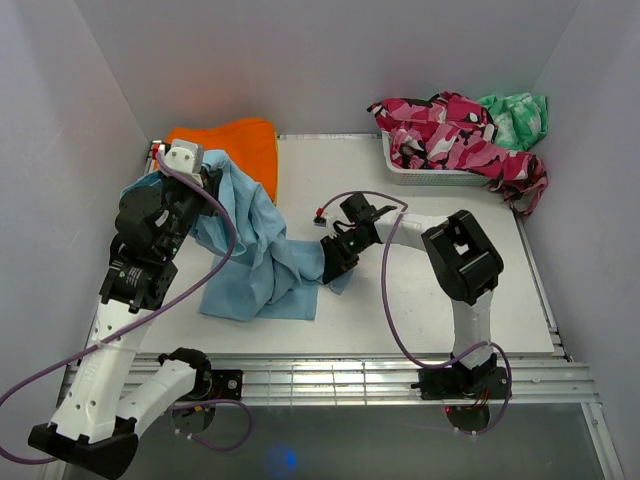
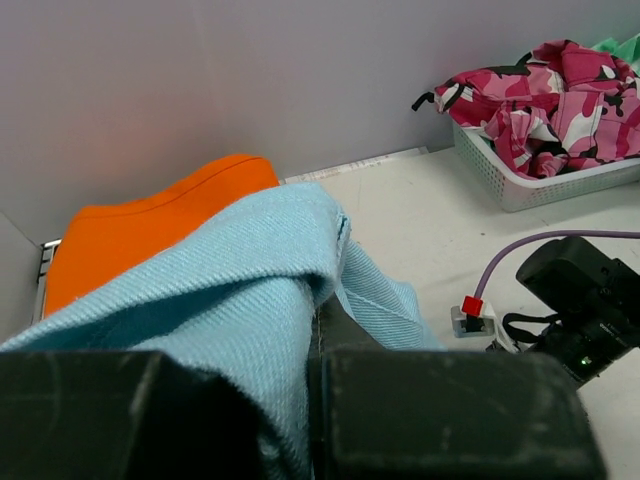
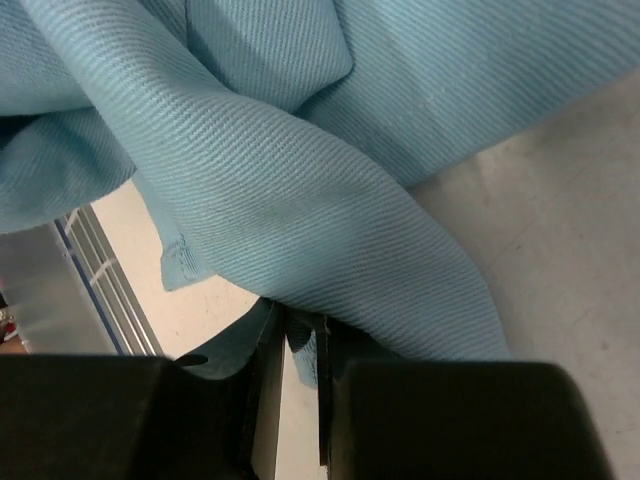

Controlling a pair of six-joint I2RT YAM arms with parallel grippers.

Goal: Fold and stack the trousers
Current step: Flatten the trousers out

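Light blue trousers (image 1: 255,260) hang between my two grippers over the left middle of the table (image 1: 420,310), their lower part bunched on the surface. My left gripper (image 1: 205,185) is shut on their upper end, lifted near the back left; the cloth (image 2: 230,300) drapes over its fingers. My right gripper (image 1: 332,262) is shut on the trousers' right edge, low near the table; the cloth (image 3: 300,200) fills its view. Folded orange trousers (image 1: 240,140) lie at the back left, also in the left wrist view (image 2: 140,220).
A white basket (image 1: 430,165) at the back right holds pink camouflage trousers (image 1: 450,125) and a green garment (image 1: 515,112). White walls enclose the table. A slatted rail (image 1: 350,375) runs along the near edge. Purple cables loop from both arms.
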